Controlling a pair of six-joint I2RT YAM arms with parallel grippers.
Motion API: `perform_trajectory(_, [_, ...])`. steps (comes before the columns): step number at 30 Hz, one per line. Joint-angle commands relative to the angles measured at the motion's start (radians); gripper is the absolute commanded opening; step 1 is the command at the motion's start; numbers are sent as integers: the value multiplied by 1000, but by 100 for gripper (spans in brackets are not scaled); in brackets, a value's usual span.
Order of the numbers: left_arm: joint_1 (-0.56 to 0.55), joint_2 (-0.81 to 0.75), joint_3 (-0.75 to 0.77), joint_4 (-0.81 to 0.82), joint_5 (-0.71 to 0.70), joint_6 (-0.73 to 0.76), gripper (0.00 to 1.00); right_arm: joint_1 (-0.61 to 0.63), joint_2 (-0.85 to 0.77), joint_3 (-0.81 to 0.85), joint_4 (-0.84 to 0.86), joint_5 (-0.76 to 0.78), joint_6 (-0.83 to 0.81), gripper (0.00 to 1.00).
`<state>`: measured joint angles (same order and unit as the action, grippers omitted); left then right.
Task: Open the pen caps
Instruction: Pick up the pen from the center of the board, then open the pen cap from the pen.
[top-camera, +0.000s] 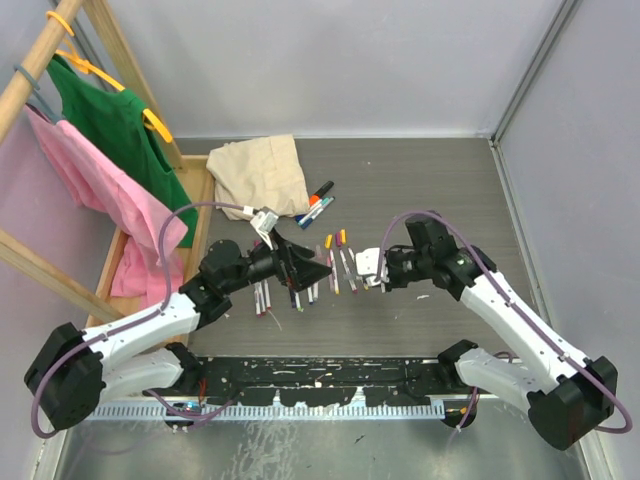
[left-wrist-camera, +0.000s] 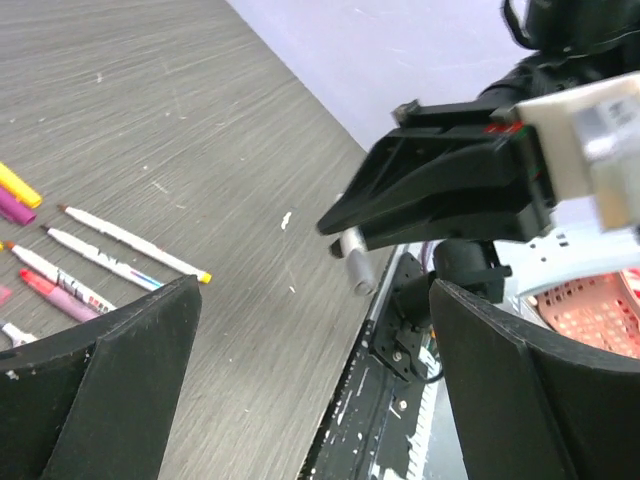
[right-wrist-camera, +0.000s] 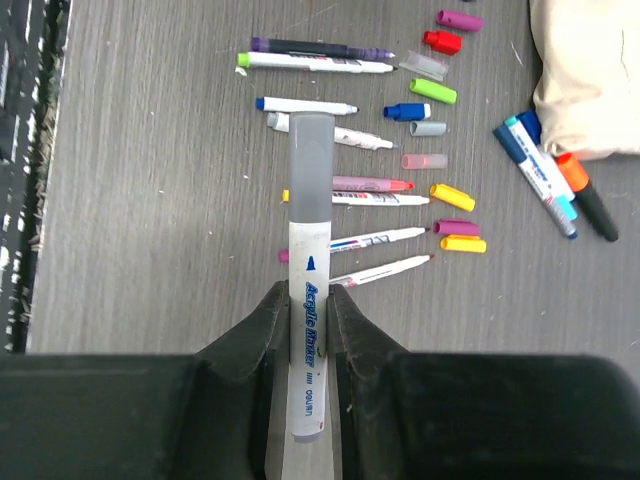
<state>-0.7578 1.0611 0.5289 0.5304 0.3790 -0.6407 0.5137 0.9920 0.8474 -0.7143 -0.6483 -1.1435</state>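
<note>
Where we look from above, the left gripper (top-camera: 312, 268) and right gripper (top-camera: 370, 270) flank the uncapped pens (top-camera: 335, 265). Left wrist: we see its fingers (left-wrist-camera: 140, 360) spread wide. Right wrist: the jaws pinch a white marker (right-wrist-camera: 309, 270), its grey cap (right-wrist-camera: 310, 160) on, and loose pen caps (right-wrist-camera: 452, 197) lie just beside the pens' tips.

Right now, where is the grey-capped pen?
The grey-capped pen is clamped in the jaws of the right gripper, just right of the open pens in the top view.
</note>
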Motion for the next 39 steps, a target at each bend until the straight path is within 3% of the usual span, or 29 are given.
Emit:
perform_trajectory(1, [2, -16, -52, 225, -98, -70, 98, -77, -27, 58, -5, -152, 167, 1])
perform_trajectory(7, [2, 37, -85, 394, -43, -153, 98, -134, 2, 64, -1, -272, 269, 4])
perform_trajectory(13, [-33, 74, -157, 610, -110, -154, 99, -136, 56, 75, 14, -285, 360, 7])
perform_trajectory(22, [-67, 107, -173, 673, -183, -124, 98, -140, 85, 75, 37, -338, 438, 6])
perform_trajectory(30, [-68, 245, -166, 821, -169, -187, 98, -142, 125, 79, 58, -365, 512, 6])
perform_trajectory(39, [-68, 352, -133, 861, -165, -235, 99, -146, 151, 81, 70, -377, 552, 6])
